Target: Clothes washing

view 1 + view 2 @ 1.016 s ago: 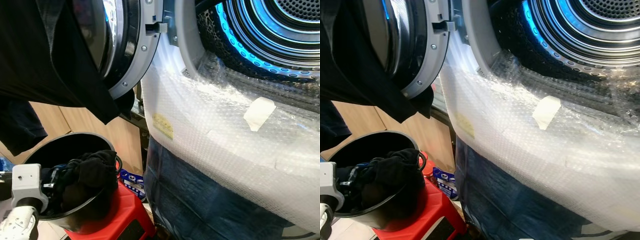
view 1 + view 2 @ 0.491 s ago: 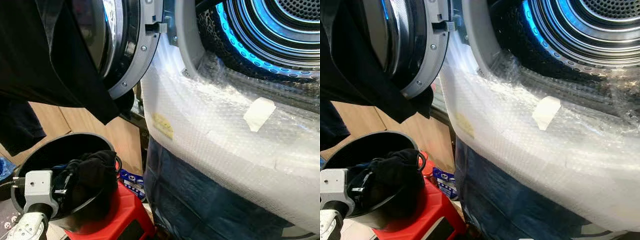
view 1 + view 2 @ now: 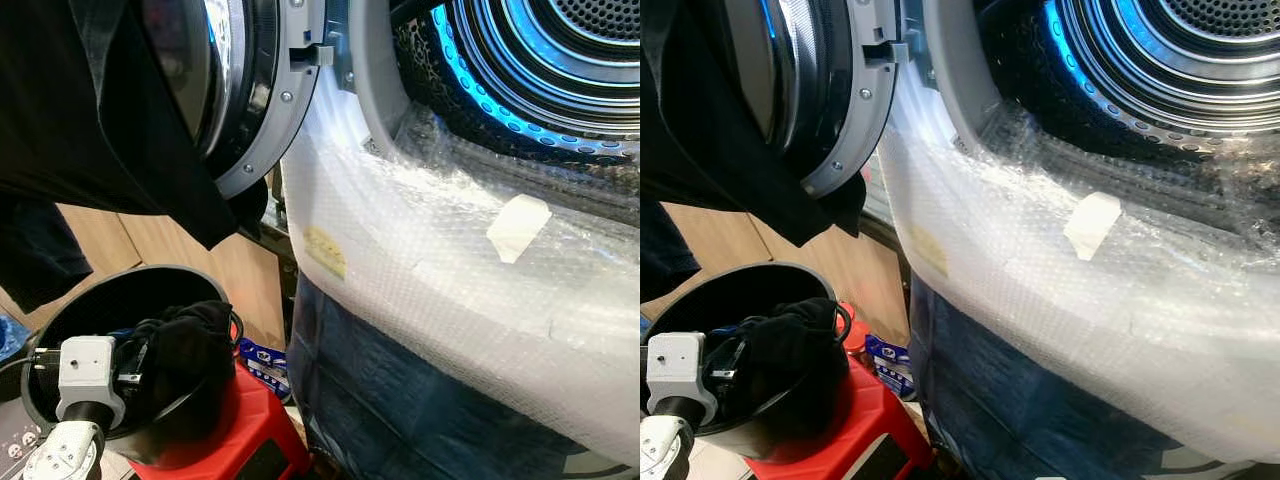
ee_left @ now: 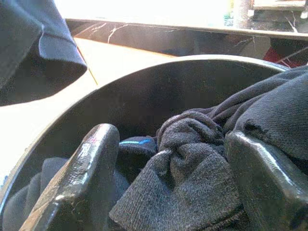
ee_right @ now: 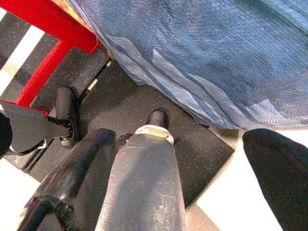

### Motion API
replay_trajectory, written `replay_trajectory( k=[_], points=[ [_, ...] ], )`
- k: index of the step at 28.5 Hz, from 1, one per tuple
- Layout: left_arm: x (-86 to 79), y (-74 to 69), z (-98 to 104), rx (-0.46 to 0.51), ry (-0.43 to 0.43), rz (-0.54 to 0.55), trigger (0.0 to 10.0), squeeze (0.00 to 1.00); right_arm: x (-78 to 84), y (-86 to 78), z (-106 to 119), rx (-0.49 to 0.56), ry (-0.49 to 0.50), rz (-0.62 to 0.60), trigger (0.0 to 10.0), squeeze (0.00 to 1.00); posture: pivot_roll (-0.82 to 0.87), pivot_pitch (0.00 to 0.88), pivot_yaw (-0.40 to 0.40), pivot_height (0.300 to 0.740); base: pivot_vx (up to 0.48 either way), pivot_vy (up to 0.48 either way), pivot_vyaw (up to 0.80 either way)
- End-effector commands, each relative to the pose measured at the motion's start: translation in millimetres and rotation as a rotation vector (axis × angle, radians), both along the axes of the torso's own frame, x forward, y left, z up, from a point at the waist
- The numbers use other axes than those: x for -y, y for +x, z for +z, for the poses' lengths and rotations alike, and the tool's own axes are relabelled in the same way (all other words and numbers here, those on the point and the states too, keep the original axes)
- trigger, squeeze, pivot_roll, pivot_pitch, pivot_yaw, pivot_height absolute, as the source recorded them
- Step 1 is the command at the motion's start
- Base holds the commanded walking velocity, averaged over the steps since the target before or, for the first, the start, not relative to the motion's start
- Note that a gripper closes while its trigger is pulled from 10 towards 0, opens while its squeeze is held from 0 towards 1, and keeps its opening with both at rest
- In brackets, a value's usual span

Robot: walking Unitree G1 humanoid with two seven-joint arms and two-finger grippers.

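A pile of dark clothes [image 3: 190, 345] lies in a black basin [image 3: 60, 320] on a red stool [image 3: 250, 430], low on the left. My left gripper [image 4: 173, 183] reaches into the basin, open, with a fold of grey-black cloth [image 4: 192, 163] between its two fingers [image 4: 82, 187]. Its white wrist block [image 3: 88, 372] sits at the basin's near rim. The washing machine's drum [image 3: 560, 60] stands open at the upper right, lit blue. A black garment [image 3: 100, 120] hangs over the open door [image 3: 255, 100]. My right gripper [image 5: 183, 178] hangs open above the floor.
Bubble wrap [image 3: 450, 280] covers the machine's front below the drum opening, with blue film [image 3: 400, 410] under it. A wooden panel [image 3: 150, 250] stands behind the basin. Below the right gripper are a dark mat [image 5: 192, 134] and the stool's red leg [image 5: 53, 53].
My left wrist has shifted right and further into the basin, closer to the dark clothes. The machine, door and hanging garment have stayed put.
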State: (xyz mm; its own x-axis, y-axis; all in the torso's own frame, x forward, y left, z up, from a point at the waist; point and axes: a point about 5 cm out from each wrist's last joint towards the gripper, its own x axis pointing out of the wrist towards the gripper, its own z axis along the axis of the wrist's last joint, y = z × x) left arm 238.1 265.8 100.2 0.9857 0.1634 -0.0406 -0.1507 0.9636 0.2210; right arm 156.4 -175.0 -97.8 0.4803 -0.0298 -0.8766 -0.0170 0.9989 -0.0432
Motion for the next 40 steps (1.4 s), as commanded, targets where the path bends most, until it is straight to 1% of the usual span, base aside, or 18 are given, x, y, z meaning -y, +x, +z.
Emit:
replay_trajectory(
  k=[1, 5, 8, 11, 12, 13, 15, 16, 17, 21, 22, 23, 26, 30, 34, 37, 40],
  points=[
    [2.5, -1.9, -6, -0.031, 0.004, -0.023, 10.0, 0.0, -2.8, -2.8, -1, -0.008, 0.008, 0.004, 10.0, 0.0, 0.16, 0.11, 0.006, 0.74, 0.0, 0.0, 0.0],
    [3.8, -4.6, -11, -0.053, 0.013, -0.025, 10.0, 0.0, -2.8, -3.2, -1, -0.008, 0.01, 0.007, 10.0, 0.0, 0.17, 0.109, 0.007, 0.74, 0.0, 0.0, 0.0],
    [4.9, -6.2, -16, -0.092, 0.017, -0.028, 10.0, 0.0, -3.4, -5.4, -2, -0.018, 0.003, 0.032, 10.0, 0.0, 0.18, 0.101, 0.009, 0.74, 0.0, 0.0, 0.0],
    [5.2, -6.7, -17, -0.097, 0.019, -0.031, 10.0, 0.0, -3.9, -6.2, -3, -0.02, 0.002, 0.038, 10.0, 0.0, 0.18, 0.097, 0.011, 0.74, 0.0, 0.0, 0.0],
    [5.3, -6.9, -17, -0.096, 0.012, -0.032, 3.6, 0.0, -4.5, -6.1, -3, -0.019, 0.004, 0.038, 10.0, 0.0, 0.18, 0.093, 0.013, 0.74, 0.0, 0.0, 0.0],
    [5.4, -7.2, -17, -0.095, 0.009, -0.035, 1.2, 0.0, -5.2, -5.9, -3, -0.018, 0.006, 0.039, 10.0, 0.0, 0.18, 0.089, 0.016, 0.74, 0.0, 0.0, 0.0],
    [5.3, -7.5, -17, -0.096, 0.011, -0.037, 1.2, 0.0, -5.4, -6.0, -3, -0.018, 0.007, 0.039, 10.0, 0.0, 0.18, 0.088, 0.016, 0.74, 0.0, 0.0, 0.0],
    [6.0, -8.0, -18, -0.1, 0.017, -0.044, 0.8, 0.0, -6.5, -5.8, -3, -0.017, 0.008, 0.042, 10.0, 0.0, 0.17, 0.084, 0.019, 0.74, 0.0, 0.0, 0.0],
    [6.1, -8.2, -20, -0.104, 0.02, -0.044, 0.1, 0.0, -8.0, -5.6, -3, -0.016, 0.011, 0.046, 10.0, 0.0, 0.17, 0.072, 0.021, 0.74, 0.0, 0.0, 0.0],
    [6.6, -6.9, -21, -0.106, 0.025, -0.04, 0.0, 0.0, -9.3, -5.7, -3, -0.016, 0.012, 0.052, 10.0, 0.0, 0.18, 0.063, 0.025, 0.74, 0.0, 0.0, 0.0],
    [7.7, -5.7, -21, -0.11, 0.038, -0.046, 0.0, 0.0, -9.5, -5.7, -3, -0.016, 0.011, 0.055, 10.0, 0.0, 0.17, 0.059, 0.024, 0.74, 0.0, 0.0, 0.0],
    [12.2, -2.8, -18, -0.107, 0.062, -0.073, 0.0, 0.0, -9.5, -5.5, -3, -0.016, 0.01, 0.057, 10.0, 0.0, 0.18, 0.057, 0.022, 0.74, 0.0, 0.0, 0.0],
    [16.1, 0.4, -16, -0.104, 0.078, -0.09, 0.0, 0.0, -9.8, -5.5, -3, -0.016, 0.009, 0.06, 10.0, 0.0, 0.17, 0.052, 0.023, 0.74, 0.0, 0.0, 0.0],
    [18.7, 2.8, -14, -0.084, 0.067, -0.091, 0.0, 0.0, -10.0, -4.4, -2, -0.013, 0.008, 0.057, 10.0, 0.0, 0.17, 0.044, 0.026, 0.74, 0.0, 0.0, 0.0],
    [22.4, 4.8, -17, -0.095, 0.085, -0.122, 0.0, 0.0, -11.1, -4.9, -3, -0.015, 0.01, 0.075, 10.0, 0.0, 0.17, 0.026, 0.018, 0.74, 0.0, 0.0, 0.0],
    [23.7, 5.4, -18, -0.097, 0.082, -0.127, 0.0, 0.0, -11.1, -5.3, -3, -0.016, 0.011, 0.073, 10.0, 0.0, 0.17, 0.021, 0.018, 0.74, 0.0, 0.0, 0.0],
    [26.3, 3.7, -21, -0.118, 0.084, -0.147, 0.0, 0.0, -11.3, -5.9, -3, -0.017, 0.012, 0.074, 10.0, 0.0, 0.17, 0.007, 0.019, 0.74, 0.0, 0.0, 0.0]
  ],
)
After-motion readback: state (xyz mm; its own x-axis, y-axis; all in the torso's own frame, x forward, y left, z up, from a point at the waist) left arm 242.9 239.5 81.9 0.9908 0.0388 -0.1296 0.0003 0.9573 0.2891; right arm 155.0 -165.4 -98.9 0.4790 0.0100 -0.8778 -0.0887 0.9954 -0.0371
